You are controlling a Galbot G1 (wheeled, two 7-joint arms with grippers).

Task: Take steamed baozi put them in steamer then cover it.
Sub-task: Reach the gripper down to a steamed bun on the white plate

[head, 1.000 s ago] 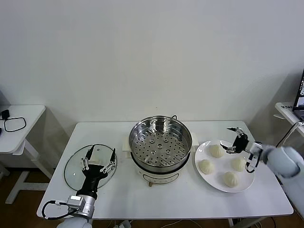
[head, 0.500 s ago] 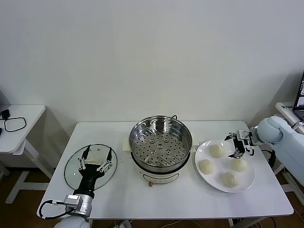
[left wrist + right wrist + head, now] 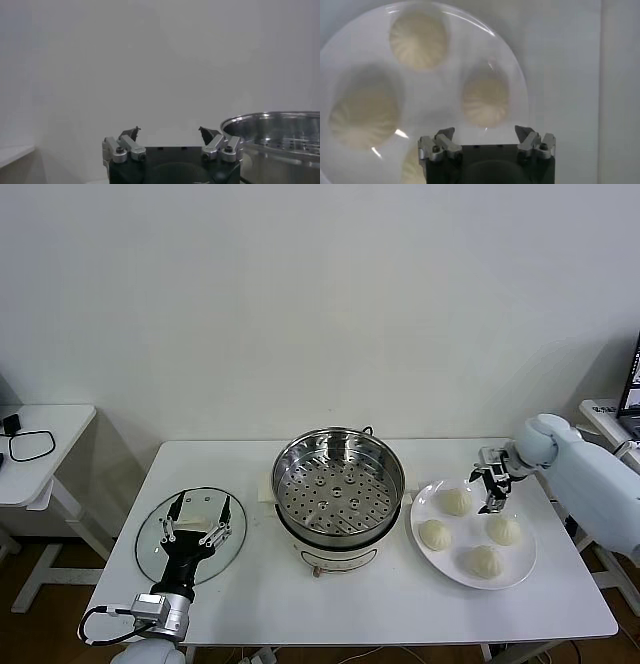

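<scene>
Several steamed baozi lie on a white plate [image 3: 462, 534] at the right, among them one at the far side [image 3: 455, 501] and one at the near side [image 3: 484, 561]. My right gripper [image 3: 490, 482] hangs open over the plate's far edge, pointing down, beside the far baozi. In the right wrist view a baozi [image 3: 486, 100] lies just ahead of the open gripper [image 3: 485, 132], with nothing between its fingers. The steamer [image 3: 338, 484] stands uncovered and empty at the table's middle, and it shows again [image 3: 280, 135] in the left wrist view. My left gripper [image 3: 195, 519] [image 3: 169, 132] is open above the glass lid [image 3: 228, 549].
The white table [image 3: 300, 609] carries the lid at the left, the steamer in the middle and the plate at the right. A small side table [image 3: 55, 424] with a black cable stands farther left. A shelf with a laptop [image 3: 628, 399] is at the right edge.
My right arm has swung round so the gripper now points down over the plate's far edge. The left gripper has drifted slightly left over the lid.
</scene>
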